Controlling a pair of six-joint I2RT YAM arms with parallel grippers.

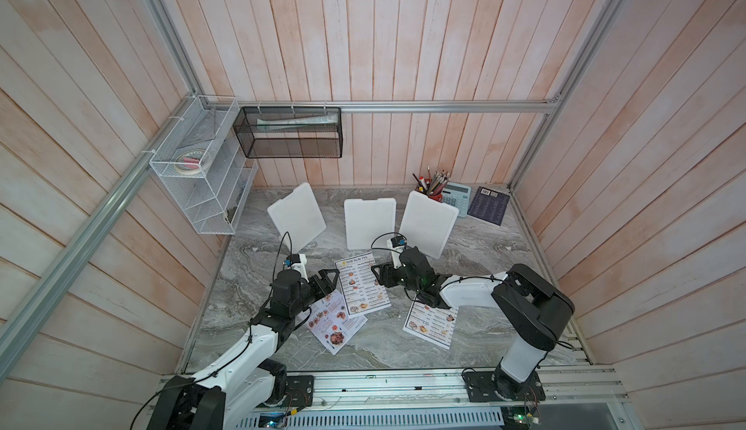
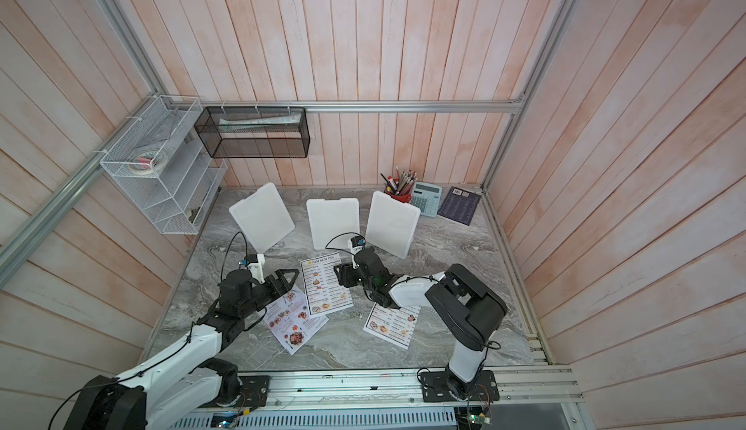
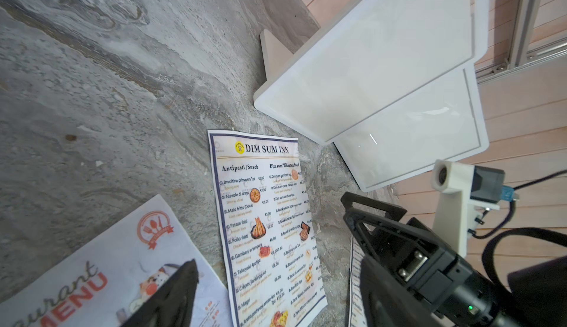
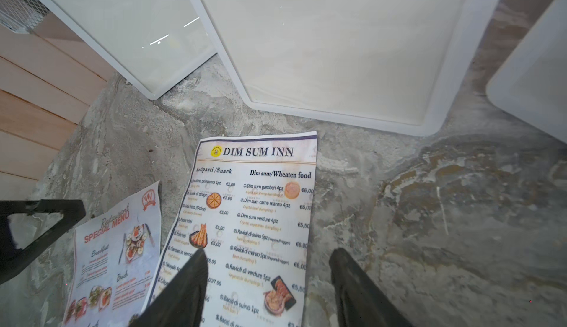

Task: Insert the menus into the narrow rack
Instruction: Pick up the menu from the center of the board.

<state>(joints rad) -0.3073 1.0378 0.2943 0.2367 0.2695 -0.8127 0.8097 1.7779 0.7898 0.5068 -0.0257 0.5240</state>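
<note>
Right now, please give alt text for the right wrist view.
The right gripper, open, is above a "DIM SUM INN" menu on the grey table. A colourful menu lies beside it; white boards stand behind.

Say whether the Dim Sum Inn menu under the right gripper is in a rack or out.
Out. The menu lies flat on the table before the white racks; the right gripper over it is open.

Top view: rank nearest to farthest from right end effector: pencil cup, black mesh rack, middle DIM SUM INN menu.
1. middle DIM SUM INN menu, beneath right end effector
2. pencil cup, back right
3. black mesh rack, back wall
</note>
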